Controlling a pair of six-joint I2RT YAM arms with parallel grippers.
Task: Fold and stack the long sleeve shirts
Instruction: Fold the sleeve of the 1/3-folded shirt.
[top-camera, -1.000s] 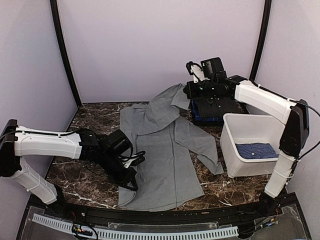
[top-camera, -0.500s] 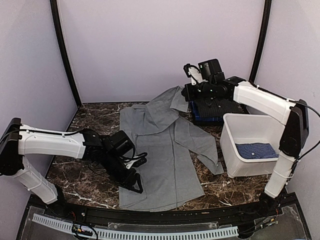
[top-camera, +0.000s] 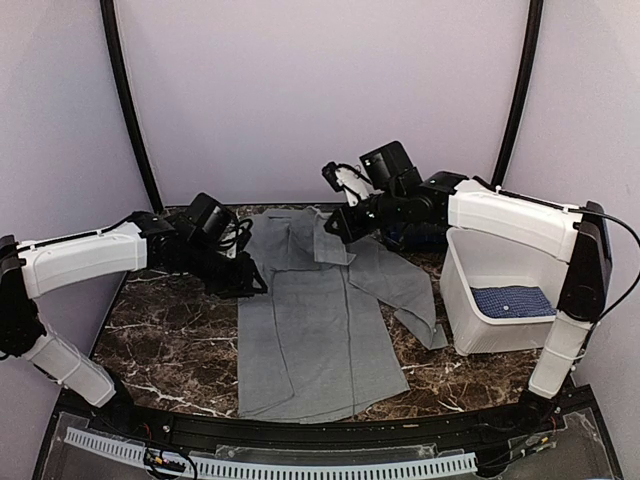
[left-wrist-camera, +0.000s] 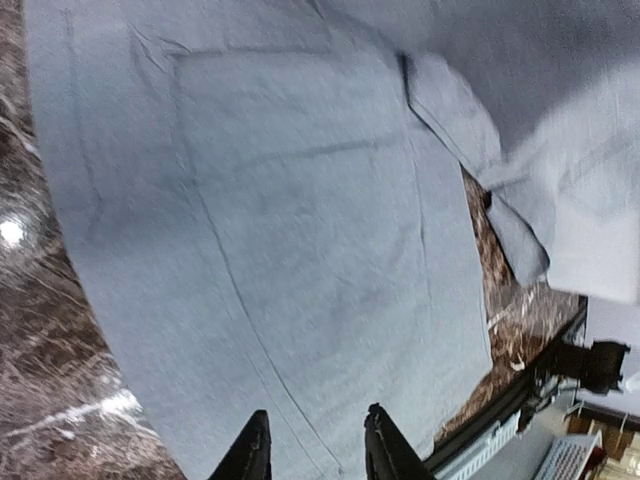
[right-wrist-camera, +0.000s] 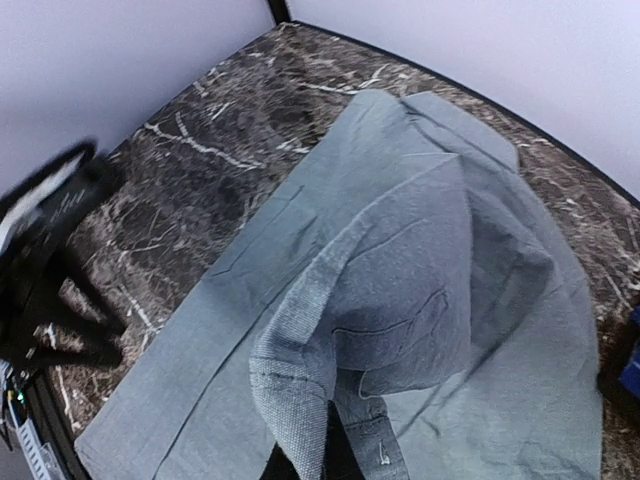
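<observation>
A grey long sleeve shirt lies spread lengthwise down the middle of the marble table. My right gripper is shut on a cuffed end of that shirt and holds it lifted over the collar area; in the right wrist view the cloth drapes from the jaws and the fingertips show on both sides of it. My left gripper hovers at the shirt's upper left edge. Its two dark fingers stand apart over flat grey cloth with nothing between them. A blue dotted shirt lies in the tub.
A white plastic tub stands at the right, next to the right arm's base. Bare marble shows left of the shirt. Purple walls close in the back and sides. A black rail runs along the near edge.
My left gripper has left the shirt's front hem, opened, and swung up to the shirt's upper left edge. My right gripper has carried its hold of grey cloth leftward over the shirt.
</observation>
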